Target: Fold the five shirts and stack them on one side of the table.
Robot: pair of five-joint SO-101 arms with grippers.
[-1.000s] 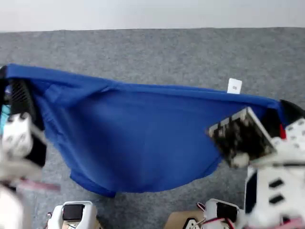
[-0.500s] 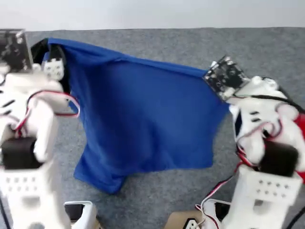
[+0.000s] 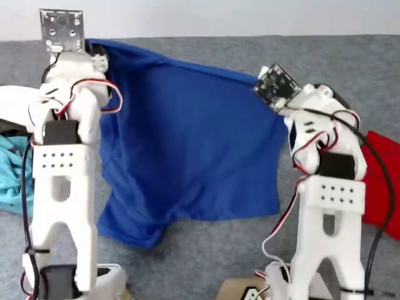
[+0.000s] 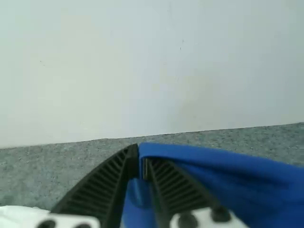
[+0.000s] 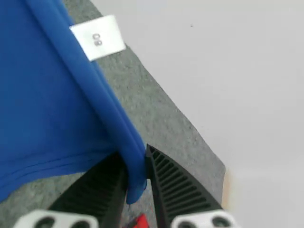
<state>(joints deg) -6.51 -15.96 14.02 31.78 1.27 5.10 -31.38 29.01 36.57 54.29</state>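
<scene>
The left pincer (image 4: 141, 166) and the right pincer (image 5: 137, 175) each pinch one end of the raised edge of the blue shirt (image 3: 194, 137). The shirt hangs between them, its lower part rumpled on the desk (image 3: 219, 262). To my eye, a clean fold needs that edge level and taut, with both ends laid down together.

Print-wise, there's a little white tag (image 5: 97, 38) sewn to the edge of the blue shirt (image 5: 42, 95), caught in the right wrist view. It's got a pair of small dark characters on it, sitting sideways. They might be digits, but they're too blurry for me to read for sure, so I'm not calling it.
</scene>
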